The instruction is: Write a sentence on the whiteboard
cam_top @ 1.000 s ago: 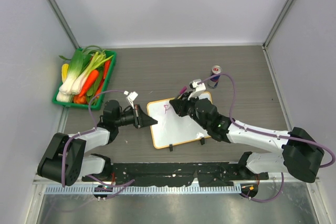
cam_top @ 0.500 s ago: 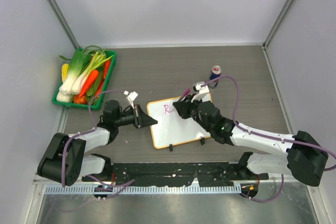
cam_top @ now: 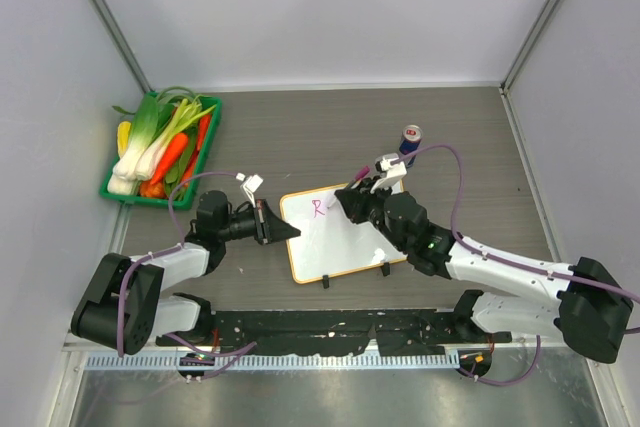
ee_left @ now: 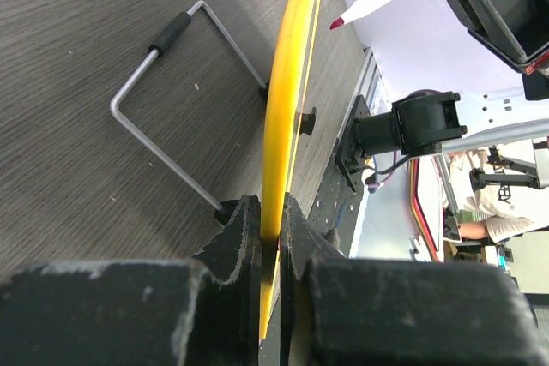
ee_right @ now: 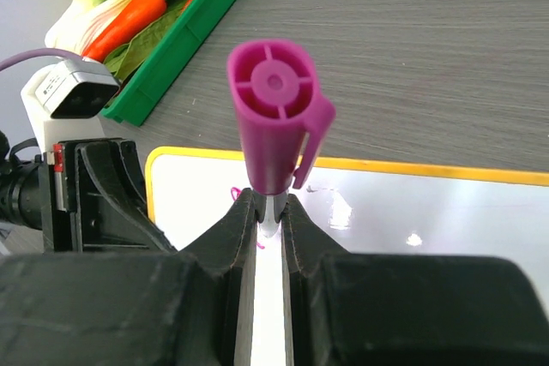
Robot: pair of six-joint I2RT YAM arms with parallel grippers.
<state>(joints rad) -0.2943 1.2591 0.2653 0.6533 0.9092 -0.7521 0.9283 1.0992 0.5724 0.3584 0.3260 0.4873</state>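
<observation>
The whiteboard (cam_top: 335, 242) stands tilted on the table, white with an orange frame and two black clip feet on its near edge. A pink letter "R" (cam_top: 320, 208) is at its upper left; no other words show. My left gripper (cam_top: 287, 231) is shut on the board's left edge; the left wrist view shows the yellow frame (ee_left: 287, 100) edge-on between the jaws (ee_left: 270, 229). My right gripper (cam_top: 352, 201) is shut on a white marker with a magenta cap on its back end (ee_right: 274, 117), tip just right of the "R". The marker's tip shows in the left wrist view (ee_left: 337, 22).
A green tray (cam_top: 207, 162) of vegetables stands at the back left and shows in the right wrist view (ee_right: 184, 40). A drink can (cam_top: 410, 138) stands behind the board's right corner. A bent metal wire stand (ee_left: 171, 109) props up the board.
The pink stroke has grown from a "P" shape into an "R". My right gripper with the marker has shifted a little to the right. The left gripper has not moved.
</observation>
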